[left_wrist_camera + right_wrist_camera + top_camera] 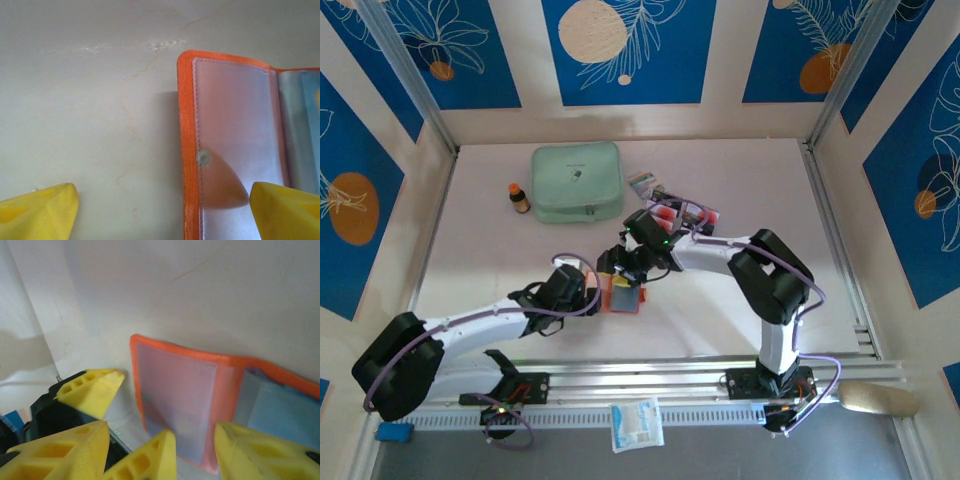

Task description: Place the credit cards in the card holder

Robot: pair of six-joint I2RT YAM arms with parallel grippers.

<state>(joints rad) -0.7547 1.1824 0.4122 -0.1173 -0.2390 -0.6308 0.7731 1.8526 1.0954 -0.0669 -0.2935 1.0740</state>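
Left fingers (pixel 285 212) spread wide, one tip over open card holder (pixel 235 125); right fingers (pixel 260 450) apart, holding nothing.

Bright, even light overhead; soft shadow left of the wallet (pixel 235 110); glare along the bottom rail (pixel 660 372); blur on near fingertips (pixel 40 212).

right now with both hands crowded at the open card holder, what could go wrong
The left hand and right hand sit very close over the card holder, so they could bump. One left finger overlaps its clear sleeve; closing or pushing there may crease the sleeve or drag the holder.
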